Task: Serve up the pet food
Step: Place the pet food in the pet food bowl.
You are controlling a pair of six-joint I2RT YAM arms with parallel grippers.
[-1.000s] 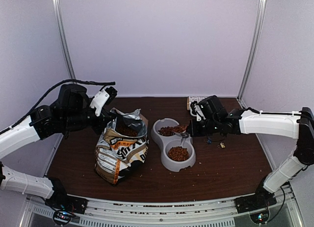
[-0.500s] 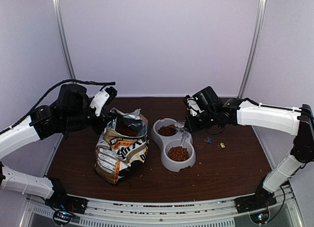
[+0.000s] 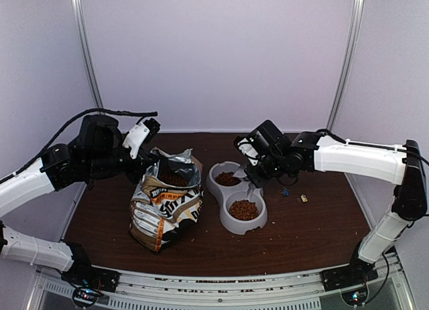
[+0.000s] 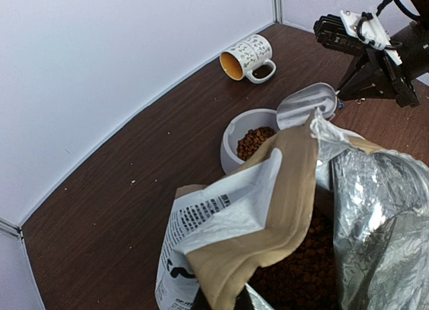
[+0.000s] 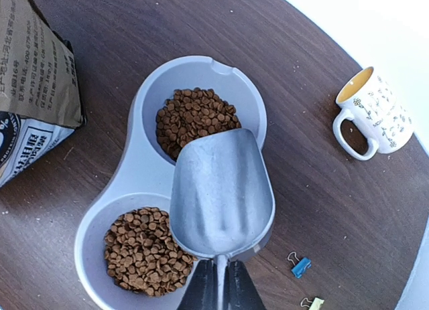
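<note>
The pet food is reddish-brown kibble. It fills both compartments of the grey double bowl (image 5: 144, 169), the far heap (image 5: 194, 119) and the near heap (image 5: 144, 250), and more lies inside the open bag (image 4: 301, 270). My right gripper (image 5: 221, 290) is shut on the handle of a grey metal scoop (image 5: 221, 189), which is empty and hangs over the bowl's right side. In the top view this gripper (image 3: 257, 177) is above the bowl (image 3: 224, 221). My left gripper (image 4: 224, 303) is shut on the top edge of the printed bag (image 3: 161, 206), holding it open; in the top view the gripper (image 3: 149, 164) sits at the bag's left.
A patterned white mug (image 5: 372, 112) lies on its side at the back right of the brown table. A blue binder clip (image 5: 300, 264) and a yellow one (image 5: 312, 302) lie right of the bowl. White walls close in the back and sides.
My right arm has swung left and risen over the bowl. The scoop held kibble over the far compartment a second ago and is now empty. The left arm and bag have not moved.
</note>
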